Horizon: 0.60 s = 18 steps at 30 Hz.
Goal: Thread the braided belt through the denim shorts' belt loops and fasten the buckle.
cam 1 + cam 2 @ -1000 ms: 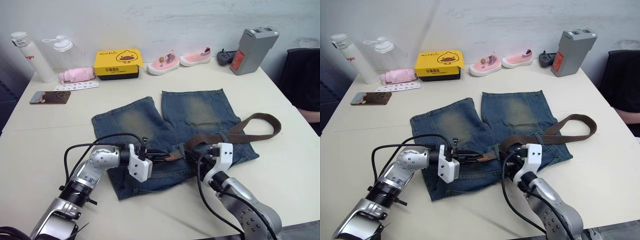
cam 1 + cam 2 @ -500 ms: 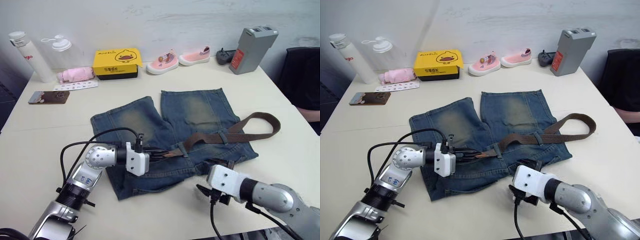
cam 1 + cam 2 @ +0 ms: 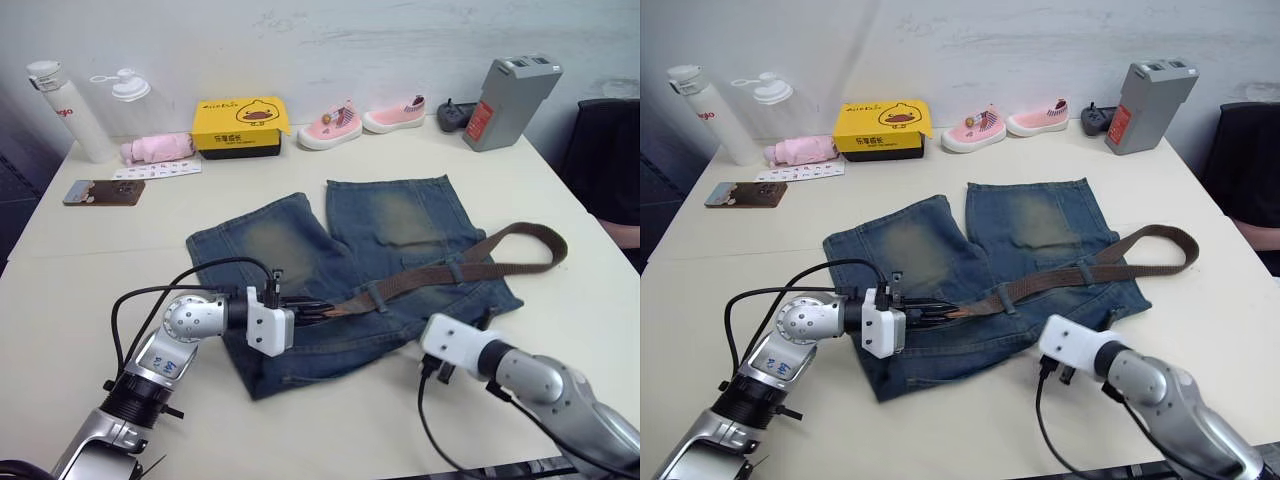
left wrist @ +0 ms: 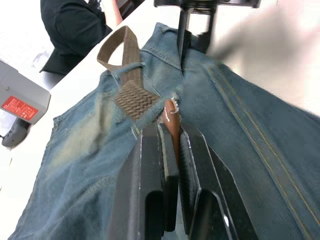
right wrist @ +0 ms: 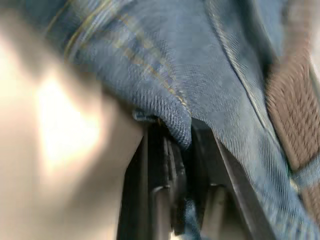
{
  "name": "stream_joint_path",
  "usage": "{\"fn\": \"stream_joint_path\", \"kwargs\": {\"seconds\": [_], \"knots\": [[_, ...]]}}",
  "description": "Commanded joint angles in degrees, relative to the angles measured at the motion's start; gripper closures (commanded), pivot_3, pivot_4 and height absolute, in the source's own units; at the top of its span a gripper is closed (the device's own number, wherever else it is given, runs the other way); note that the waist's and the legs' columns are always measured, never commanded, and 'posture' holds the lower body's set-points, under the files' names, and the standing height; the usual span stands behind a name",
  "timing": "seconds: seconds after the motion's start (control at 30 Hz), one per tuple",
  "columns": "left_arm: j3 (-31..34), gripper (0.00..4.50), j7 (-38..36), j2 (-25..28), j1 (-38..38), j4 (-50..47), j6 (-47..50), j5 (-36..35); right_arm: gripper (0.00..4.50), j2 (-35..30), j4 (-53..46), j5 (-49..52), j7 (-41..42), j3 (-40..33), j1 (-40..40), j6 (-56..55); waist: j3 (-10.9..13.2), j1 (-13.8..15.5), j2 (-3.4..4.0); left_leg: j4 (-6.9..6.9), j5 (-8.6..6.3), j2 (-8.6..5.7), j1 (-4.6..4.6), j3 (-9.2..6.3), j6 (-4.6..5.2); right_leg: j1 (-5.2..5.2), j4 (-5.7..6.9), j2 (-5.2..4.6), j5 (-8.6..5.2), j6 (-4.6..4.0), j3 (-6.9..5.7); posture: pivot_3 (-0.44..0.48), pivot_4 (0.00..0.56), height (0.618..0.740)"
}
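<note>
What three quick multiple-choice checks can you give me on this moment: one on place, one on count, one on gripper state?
1. Where does the free loop of the braided belt lie?
A. on the shorts' right, past the waistband
B. beside the yellow box
C. hanging over the table's near edge

2. How many pink shoes stand at the table's far side?
A. one
B. two
C. four

3. What does the left gripper hold?
A. nothing, fingers wide open
B. the phone
C. the belt's brown tip

Answers: 1 A, the strap curls onto the bare table on the right of the denim shorts. 2 B, a pair stands side by side. 3 C, the left wrist view shows the tip pinched between its fingers.
</note>
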Motion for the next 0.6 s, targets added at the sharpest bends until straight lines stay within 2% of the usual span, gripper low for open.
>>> {"fn": "stream_joint_path", "kwargs": {"seconds": [0.03, 0.17, 0.5, 0.6], "knots": [[1.7, 4.50, -0.6, 2.3, 1.3, -2.2, -3.3, -0.4, 4.40, -0.4, 4.6, 1.7, 1.2, -11.2, -2.3, 5.5, 0.0, 0.1, 0.03, 0.00, 0.00, -0.01, -0.03, -0.04, 0.00, 0.00, -0.01, -0.01, 0.00, 0.00, -0.04, 0.000, 0.150, 0.712], [1.4, 4.50, -1.4, 3.5, 2.1, -1.6, -5.5, -0.5, 4.40, -1.8, 9.0, 1.3, 3.0, -15.2, -3.6, 6.8, 0.0, 0.2, 0.11, 0.00, -0.01, -0.02, -0.02, -0.05, 0.01, 0.01, -0.01, -0.03, 0.00, 0.00, -0.06, 0.000, 0.150, 0.712], [1.2, 4.50, -2.4, 3.5, 3.3, -2.4, -6.9, -2.6, 4.40, 0.4, 11.5, -1.1, 1.8, -15.1, -5.2, 11.1, 0.0, 0.1, 0.17, 0.00, -0.01, -0.03, -0.03, -0.03, 0.02, 0.01, 0.00, -0.04, 0.00, 0.00, -0.08, 0.000, 0.150, 0.712], [1.6, 4.50, -2.3, 3.1, 3.8, -2.4, -7.2, -3.9, 3.21, 1.5, 9.5, 0.5, 2.5, -17.4, -4.4, 12.6, 0.0, 0.1, 0.18, 0.01, -0.01, -0.02, -0.03, -0.03, 0.02, 0.02, 0.00, -0.03, 0.00, 0.00, -0.08, 0.000, 0.150, 0.712]]}}
